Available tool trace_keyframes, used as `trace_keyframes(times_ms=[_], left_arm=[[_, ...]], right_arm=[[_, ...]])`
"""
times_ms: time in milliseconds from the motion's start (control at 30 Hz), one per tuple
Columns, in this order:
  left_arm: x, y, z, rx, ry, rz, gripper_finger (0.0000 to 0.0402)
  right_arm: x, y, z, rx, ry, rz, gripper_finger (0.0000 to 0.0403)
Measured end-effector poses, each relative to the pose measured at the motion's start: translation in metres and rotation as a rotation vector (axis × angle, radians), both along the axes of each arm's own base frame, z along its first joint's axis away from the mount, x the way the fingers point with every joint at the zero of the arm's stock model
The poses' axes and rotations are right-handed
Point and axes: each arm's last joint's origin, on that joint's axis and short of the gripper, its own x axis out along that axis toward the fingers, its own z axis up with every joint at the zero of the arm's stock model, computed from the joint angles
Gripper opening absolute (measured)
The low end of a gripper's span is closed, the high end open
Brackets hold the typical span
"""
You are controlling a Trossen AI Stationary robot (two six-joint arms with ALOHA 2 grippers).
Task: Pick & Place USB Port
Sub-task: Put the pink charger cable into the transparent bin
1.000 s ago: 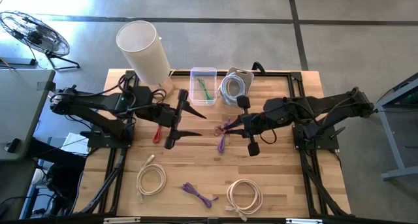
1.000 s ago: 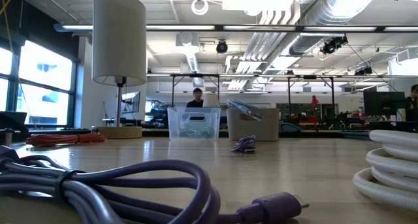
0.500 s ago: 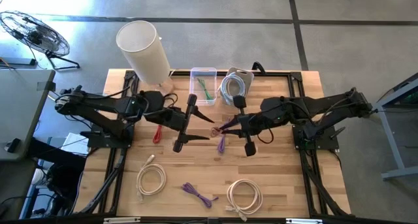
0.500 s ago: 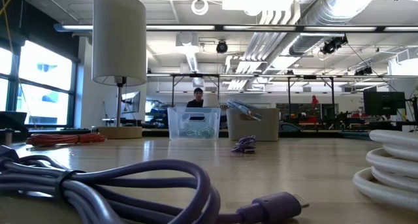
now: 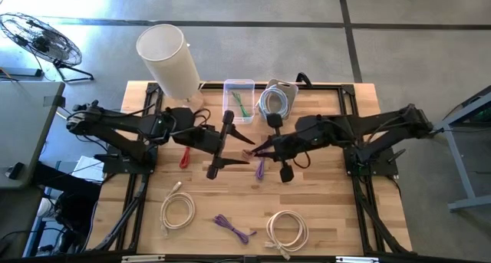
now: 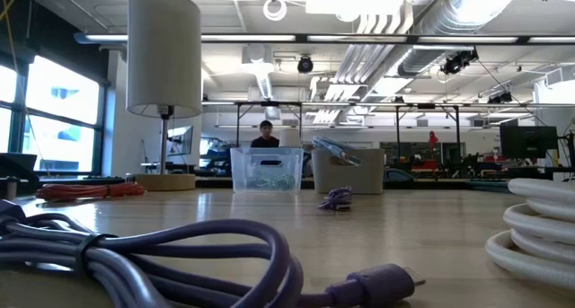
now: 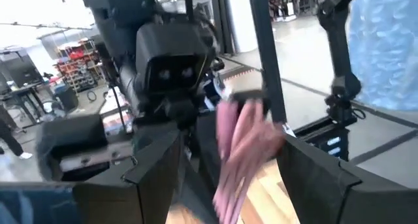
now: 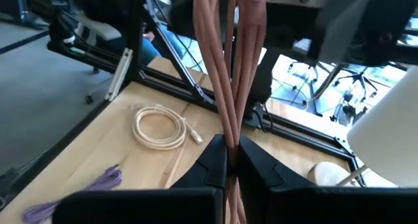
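Pink cable bundle (image 8: pixel 228 74) pinched in right end effector (image 8: pixel 230 160), between wide-spread left end effector (image 7: pixel 215 178) fingers.

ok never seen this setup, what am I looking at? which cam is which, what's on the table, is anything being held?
Two dark robot arms are bolted to a wooden table. The overhead view shows everything; the low view looks level across the tabletop; each wrist view looks out past that arm's own fingers.

On the table: a clear bin and a second container holding a light-blue cable at the far edge, a red cable, a cream coiled cable, a purple cable and a white coiled cable near the front, and another purple cable mid-table.

The right gripper is shut on a pink cable bundle, held above the table centre. The left gripper is open, facing that bundle, seemingly for a handover.
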Motion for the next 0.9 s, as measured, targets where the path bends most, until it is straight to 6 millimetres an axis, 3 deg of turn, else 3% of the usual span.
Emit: trace_keyframes(times_ms=[467, 633, 800, 900], left_arm=[[0.017, -0.002, -0.016, -0.010, 0.050, 0.043, 0.0231], [0.017, -0.001, -0.015, 0.009, 0.038, 0.046, 0.0161], [0.017, -0.002, -0.013, 0.068, 0.008, 0.013, 0.0029], [0.017, -0.002, -0.013, 0.073, 0.007, 0.018, 0.0020]], right_arm=[[0.001, -0.002, 0.000, 0.005, -0.006, 0.001, 0.0008], [0.000, -0.002, 0.000, 0.005, -0.001, 0.001, 0.0008], [0.000, -0.002, 0.000, 0.006, 0.000, 0.003, 0.0008], [0.000, -0.002, -0.001, 0.010, 0.010, -0.002, 0.0008]])
